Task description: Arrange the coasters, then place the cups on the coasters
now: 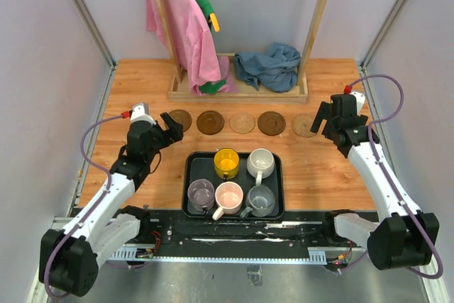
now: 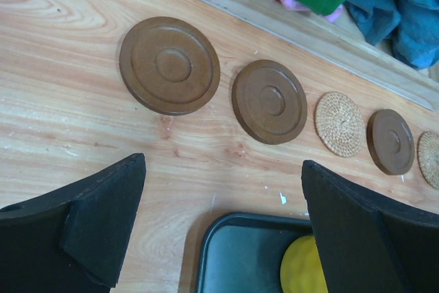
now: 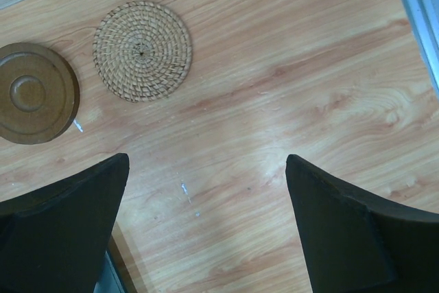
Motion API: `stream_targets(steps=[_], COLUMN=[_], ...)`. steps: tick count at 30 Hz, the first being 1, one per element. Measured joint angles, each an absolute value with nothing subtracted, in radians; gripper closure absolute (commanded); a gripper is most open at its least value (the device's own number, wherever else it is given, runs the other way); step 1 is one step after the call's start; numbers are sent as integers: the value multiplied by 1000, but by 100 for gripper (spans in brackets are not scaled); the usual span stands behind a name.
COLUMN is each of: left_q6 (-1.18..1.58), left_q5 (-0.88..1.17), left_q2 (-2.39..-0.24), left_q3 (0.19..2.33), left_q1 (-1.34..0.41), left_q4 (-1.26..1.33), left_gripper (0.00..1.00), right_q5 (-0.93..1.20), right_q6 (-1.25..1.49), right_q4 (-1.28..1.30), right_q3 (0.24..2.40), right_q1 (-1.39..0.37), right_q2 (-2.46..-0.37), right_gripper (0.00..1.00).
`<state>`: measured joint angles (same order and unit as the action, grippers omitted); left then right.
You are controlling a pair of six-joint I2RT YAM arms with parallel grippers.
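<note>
Presently, five round brown and woven coasters (image 1: 242, 123) are lined toward the wooden worktop's (image 1: 319, 175) far edge, and five handled mugs (image 1: 230, 194) are held in a black rectangular tray (image 1: 187, 182) at its near edge, nearest the left gripper (image 1: 172, 124), which, like the right gripper (image 1: 323, 120), is spread empty.

Behind coasters (image 1: 242, 123): wooden rack base (image 1: 248, 96) with cloths (image 1: 268, 67) blocks the far side.
Between coasters and tray (image 1: 187, 175): narrow bare strip.
Tray: 5 cups (image 1: 227, 163) packed close.
Tray flanks: open table (image 1: 319, 175) on both sides.

The left fingers (image 2: 103, 224) and right fingers (image 3: 68, 224) hover, spread wide.
</note>
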<state>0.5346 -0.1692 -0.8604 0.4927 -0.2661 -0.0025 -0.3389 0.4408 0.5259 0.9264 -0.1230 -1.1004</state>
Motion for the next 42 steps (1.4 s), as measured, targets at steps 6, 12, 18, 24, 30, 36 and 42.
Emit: stream_targets(steps=[6,12,18,24,30,36,42], left_q6=[569,557,530,517,520,516,499], left_q5=[-190,-190,-207,-232,-239,-226,-222], left_q2=[-972,-1072,-1167,-1192,-1223,-1234,-1234], left_q3=[492,492,511,513,516,516,516], left_q1=[-266,-266,-266,-266,-266,-266,-266], left_q4=[67,158,189,239,251,253,253], left_gripper=[0,0,23,96,99,99,99], right_q5=[-267,-193,-133,-86,-33,27,62], right_q6=[429,416,401,372,354,355,350], right_q4=[461,414,365,318,285,267,270], right_q3=[925,926,985,1108,1238,1286,1319], right_q1=[-123,-124,-147,-206,-237,-237,-265], right_q2=[-1194,-1352,-1510,-1630,-1756,-1854,-1900], right_gripper=[1,11,48,80,99,99,99])
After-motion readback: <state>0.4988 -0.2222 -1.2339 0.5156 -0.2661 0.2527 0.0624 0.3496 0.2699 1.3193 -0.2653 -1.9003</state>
